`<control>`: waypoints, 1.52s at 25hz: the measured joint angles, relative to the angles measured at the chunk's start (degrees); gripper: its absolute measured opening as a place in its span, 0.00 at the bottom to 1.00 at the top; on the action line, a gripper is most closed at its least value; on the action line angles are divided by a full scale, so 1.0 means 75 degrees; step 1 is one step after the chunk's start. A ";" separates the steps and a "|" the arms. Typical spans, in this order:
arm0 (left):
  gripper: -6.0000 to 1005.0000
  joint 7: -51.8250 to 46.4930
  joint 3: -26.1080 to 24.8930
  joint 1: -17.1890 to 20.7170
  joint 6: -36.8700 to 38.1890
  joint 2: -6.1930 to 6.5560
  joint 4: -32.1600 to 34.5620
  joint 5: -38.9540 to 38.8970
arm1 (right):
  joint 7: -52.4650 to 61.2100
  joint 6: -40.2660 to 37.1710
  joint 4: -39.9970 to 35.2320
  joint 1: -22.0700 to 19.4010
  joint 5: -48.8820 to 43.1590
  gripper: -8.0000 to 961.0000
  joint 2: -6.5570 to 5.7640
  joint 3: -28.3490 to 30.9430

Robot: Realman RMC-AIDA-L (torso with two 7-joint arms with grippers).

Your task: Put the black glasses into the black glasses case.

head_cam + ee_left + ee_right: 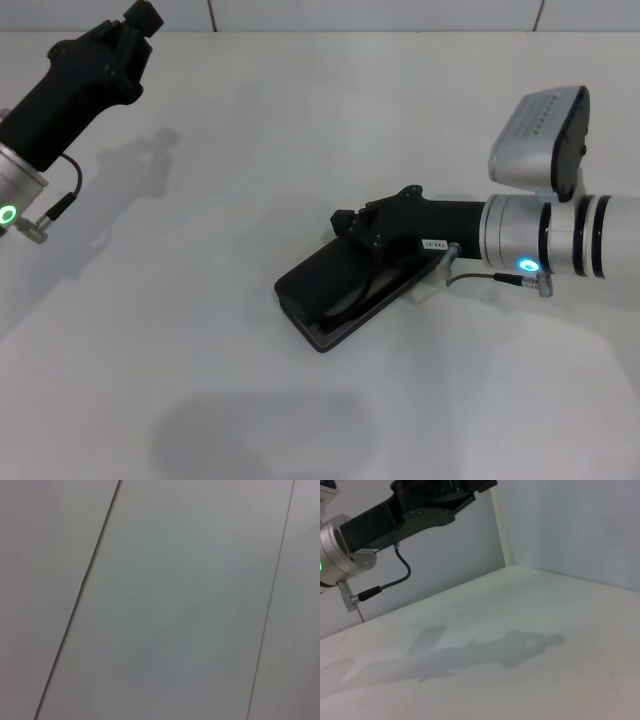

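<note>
The black glasses case [310, 288] lies at an angle on the white table, right of centre in the head view. Thin dark curved outlines on it look like the black glasses [352, 300], partly hidden under my right arm. My right gripper [352, 228] reaches in from the right and hangs low over the far end of the case. My left gripper [138, 22] is raised at the far left, well away from the case. It also shows in the right wrist view [440, 495]. The left wrist view shows only pale wall panels.
The white table [200, 350] runs back to a pale wall. My right arm's grey cable [480, 278] hangs just right of the case. Shadows of the arms fall on the table.
</note>
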 joint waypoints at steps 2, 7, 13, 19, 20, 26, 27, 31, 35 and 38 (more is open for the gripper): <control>0.08 0.0005 -0.0005 -0.0001 0.0000 0.0002 0.0000 0.0000 | -0.0161 0.0028 0.0000 -0.0040 0.0216 0.03 0.0000 -0.0110; 0.08 0.0008 -0.0005 -0.0022 0.0000 0.0017 0.0000 0.0000 | -0.0312 0.0039 0.0009 -0.0109 0.0335 0.03 0.0000 -0.0216; 0.08 0.0009 -0.0004 -0.0026 0.0001 0.0016 0.0000 0.0000 | -0.0353 0.0043 0.0016 -0.0169 0.0367 0.03 0.0001 -0.0251; 0.08 0.0010 -0.0003 -0.0032 0.0004 0.0016 0.0000 0.0000 | -0.0673 0.0043 0.0010 -0.0276 0.0569 0.03 0.0000 -0.0305; 0.08 0.0010 -0.0003 -0.0032 0.0004 0.0016 0.0000 0.0000 | -0.0761 0.0042 0.0011 -0.0300 0.0667 0.03 0.0000 -0.0337; 0.08 0.0010 -0.0004 -0.0037 0.0004 0.0023 0.0000 0.0001 | -0.1363 0.0032 0.0033 -0.0385 0.1406 0.03 0.0000 -0.0694; 0.08 0.0010 -0.0003 -0.0038 0.0004 0.0023 0.0000 0.0001 | -0.1382 0.0035 0.0037 -0.0386 0.1434 0.03 0.0000 -0.0724; 0.08 0.0010 -0.0004 -0.0037 0.0004 0.0016 0.0000 0.0001 | -0.1399 0.0057 0.0075 -0.0386 0.1470 0.03 0.0001 -0.0815; 0.08 0.0010 -0.0003 -0.0037 0.0004 0.0015 0.0000 0.0000 | -0.1428 0.0073 0.0088 -0.0430 0.1478 0.03 0.0000 -0.0826; 0.08 0.0009 0.0007 -0.0038 0.0004 0.0015 0.0001 0.0000 | -0.1510 0.0074 0.0088 -0.0485 0.1483 0.03 0.0000 -0.0827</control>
